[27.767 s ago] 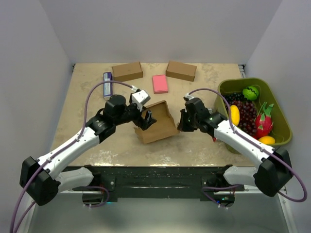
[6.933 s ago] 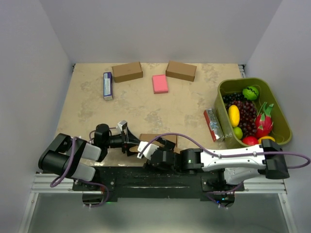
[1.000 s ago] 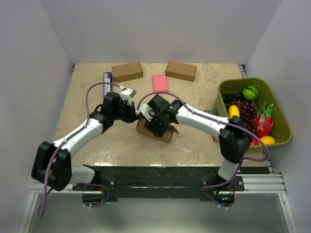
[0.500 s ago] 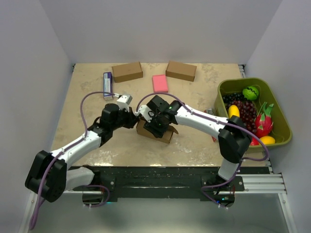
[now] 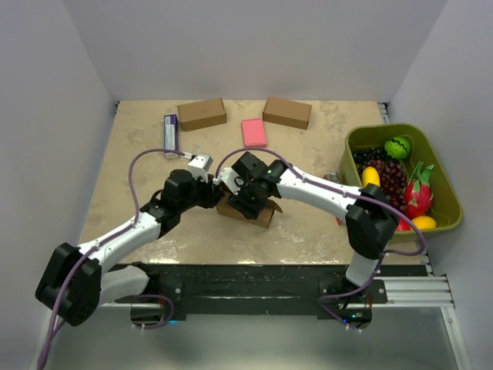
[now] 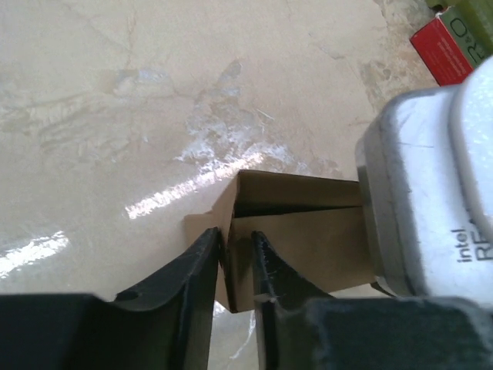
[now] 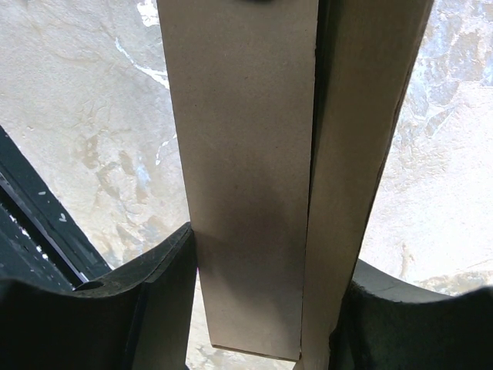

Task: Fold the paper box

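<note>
Fig. | Step, as judged: closing an end flap | paper box (image 5: pixel 264 213) lay mid-desk, partly folded | right hand (image 7: pixel 262 308) clamped across its walls | left hand (image 6: pixel 235 266) was slightly open at the flap edge | Next: tuck flap inward against right hand's bracing.

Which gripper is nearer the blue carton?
Left. The left gripper sits right of the blue carton, toward the bases; the right gripper is farther right, on the paper box.
</note>
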Tool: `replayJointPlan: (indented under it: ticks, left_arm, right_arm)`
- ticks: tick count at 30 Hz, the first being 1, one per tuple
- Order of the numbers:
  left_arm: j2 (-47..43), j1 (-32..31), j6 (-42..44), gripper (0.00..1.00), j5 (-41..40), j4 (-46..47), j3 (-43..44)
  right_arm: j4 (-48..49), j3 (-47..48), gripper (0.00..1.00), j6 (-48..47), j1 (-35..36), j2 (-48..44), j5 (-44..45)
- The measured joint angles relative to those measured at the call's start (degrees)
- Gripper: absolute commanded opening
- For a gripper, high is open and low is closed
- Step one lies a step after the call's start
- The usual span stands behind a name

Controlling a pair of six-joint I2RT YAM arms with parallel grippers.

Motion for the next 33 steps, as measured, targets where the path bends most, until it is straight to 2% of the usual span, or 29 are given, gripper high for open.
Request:
replayJointPlan:
  ticks: [3,6,10,15,23,30,33]
  left_arm:
    - [-0.13,-0.55,1.14,0.55,-0.09,-3.89,2.01]
    - [-0.81,-0.02,2.47,0.62,-1.84,-9.14,4.70]
    - [-3.13,0.20,4.68,0.62,-4.66,-13.94,7.56]
    - [-4.50,0.66,6.73,0.59,-4.24,-15.32,9.88]
    - [-1.14,1.22,7.82,0.52,-1.36,-15.52,11.04]
    - [0.87,1.38,7.82,0.42,0.48,-14.01,11.45]
    - [2.05,1.42,7.72,0.42,0.90,-13.03,11.45]
  right_arm:
    - [-0.02,0.00,0.42,0.07,-0.02,-0.02,-0.07]
    - [-0.11,0.00,0.42,0.07,-0.33,-0.04,-0.46]
    - [-0.09,0.00,0.42,0.02,-0.33,-0.04,-0.50]
    - [-0.07,0.00,0.42,0.13,-0.35,-0.04,-0.50]
    - [-0.02,0.00,0.42,0.81,-0.52,-0.04,-0.48]
    - [0.04,0.00,0.42,1.64,-0.83,-0.04,-0.48]
    - [0.07,0.00,0.41,2.03,-0.98,-0.04,-0.48]
